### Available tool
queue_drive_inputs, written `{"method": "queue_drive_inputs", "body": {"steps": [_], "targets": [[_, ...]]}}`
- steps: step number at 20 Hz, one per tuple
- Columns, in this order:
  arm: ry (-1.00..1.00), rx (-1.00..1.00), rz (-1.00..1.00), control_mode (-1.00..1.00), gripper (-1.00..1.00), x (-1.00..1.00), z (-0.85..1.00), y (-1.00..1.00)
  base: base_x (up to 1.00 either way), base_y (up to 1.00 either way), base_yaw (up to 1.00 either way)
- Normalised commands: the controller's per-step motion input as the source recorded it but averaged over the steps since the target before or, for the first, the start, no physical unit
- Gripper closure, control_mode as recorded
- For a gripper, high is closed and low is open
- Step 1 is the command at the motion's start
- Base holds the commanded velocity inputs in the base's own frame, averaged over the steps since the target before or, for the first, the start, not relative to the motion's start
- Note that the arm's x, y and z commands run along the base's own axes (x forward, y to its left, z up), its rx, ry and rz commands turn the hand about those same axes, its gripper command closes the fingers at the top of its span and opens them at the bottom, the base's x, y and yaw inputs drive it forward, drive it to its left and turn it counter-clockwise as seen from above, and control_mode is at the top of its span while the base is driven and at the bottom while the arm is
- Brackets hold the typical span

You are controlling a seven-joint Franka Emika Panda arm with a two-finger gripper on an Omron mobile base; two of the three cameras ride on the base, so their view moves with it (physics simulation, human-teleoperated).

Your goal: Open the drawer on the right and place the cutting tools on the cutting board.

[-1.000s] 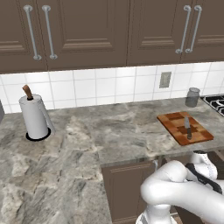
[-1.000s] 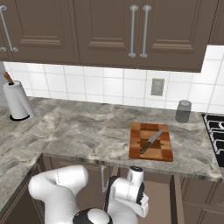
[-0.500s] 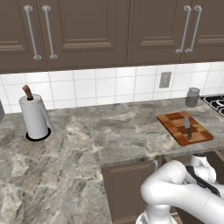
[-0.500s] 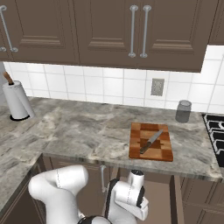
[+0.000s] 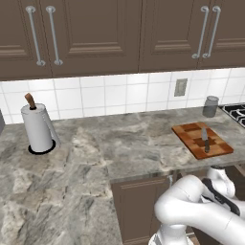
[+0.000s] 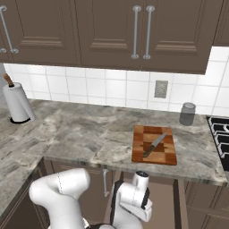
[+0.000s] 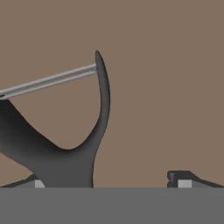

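Cutting board (image 6: 154,145): laid flat on the marble bench (image 6: 89,134), right of centre, a knife (image 6: 154,145) resting diagonally on it. Drawer (image 6: 161,201): seen pulled out below the board. Jaws: held wide apart inside, beside a dark curved utensil (image 7: 83,144), possibly a peeler; nothing is gripped. Grey jar (image 6: 187,113): stood behind the board. Paper towel roll (image 5: 37,127): far left.

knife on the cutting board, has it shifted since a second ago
No. In the right base view the knife lies diagonally across the cutting board as before, equally far from the grey jar.
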Motion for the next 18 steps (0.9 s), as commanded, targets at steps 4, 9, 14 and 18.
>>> {"method": "queue_drive_inputs", "body": {"steps": [4, 9, 14, 18], "targets": [[0.08, -0.06, 0.00, -1.00, 1.00, -0.24, -0.57, 0.22, 0.00, 0.00, 0.00], [0.08, -0.09, 0.00, -1.00, 1.00, -0.44, -0.54, 0.09, 0.00, 0.00, 0.00], [0.06, -0.05, 0.00, -1.00, 1.00, -0.29, -0.18, 0.00, 0.00, 0.00, 0.00], [0.01, 0.00, -0.01, -1.00, 1.00, 0.00, 0.08, 0.00, 0.00, 0.00, 0.00]]}}
